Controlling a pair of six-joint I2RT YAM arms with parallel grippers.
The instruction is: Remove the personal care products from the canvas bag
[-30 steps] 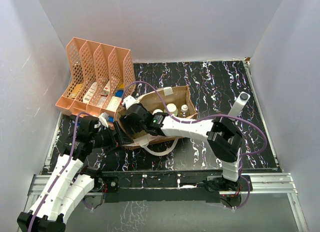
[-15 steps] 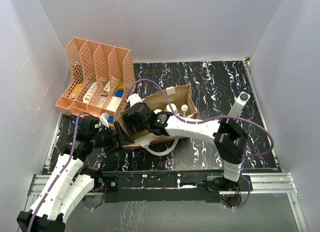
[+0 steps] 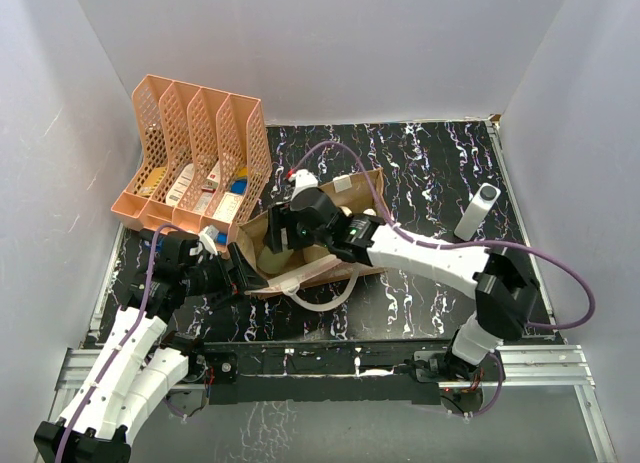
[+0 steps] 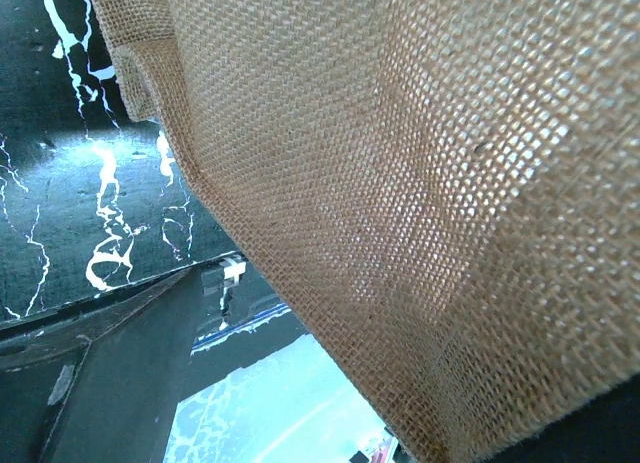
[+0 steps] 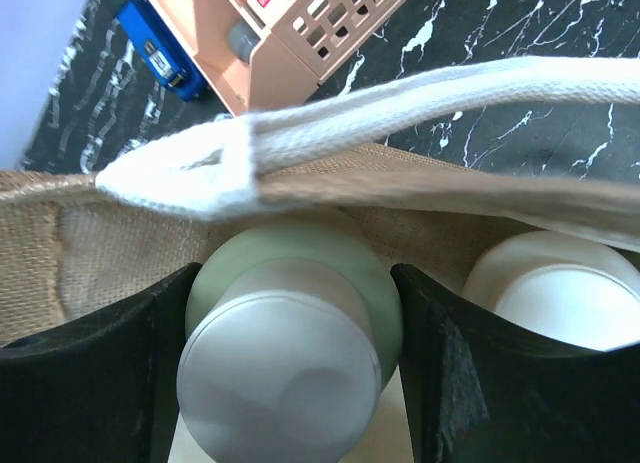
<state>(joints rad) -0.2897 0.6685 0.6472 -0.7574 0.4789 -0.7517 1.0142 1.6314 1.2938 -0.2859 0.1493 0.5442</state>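
Inside the open mouth of the bag (image 3: 310,273), a cream bottle (image 5: 300,313) with a smooth, round white cap is clasped between the black fingers (image 5: 90,383) of the right hand (image 3: 288,228), one pressed to each side of its rounded body. Just to its right in the bag, a second cap (image 5: 560,293), also white and domed, is seen. A flat white webbing handle (image 5: 400,103) is stretched across the coarse tan rim above both. The bag is stood on the black, white-veined marble bench (image 3: 430,163), just right of the perforated orange plastic rack (image 3: 190,133). The left hand (image 3: 232,268) is held at the bag's near-left corner, and the loose burlap weave fills its wrist view. That hand is not clenched on the cloth. A slim bottle (image 3: 478,211), white-grey and upright, is stood on the bench well apart to the right.
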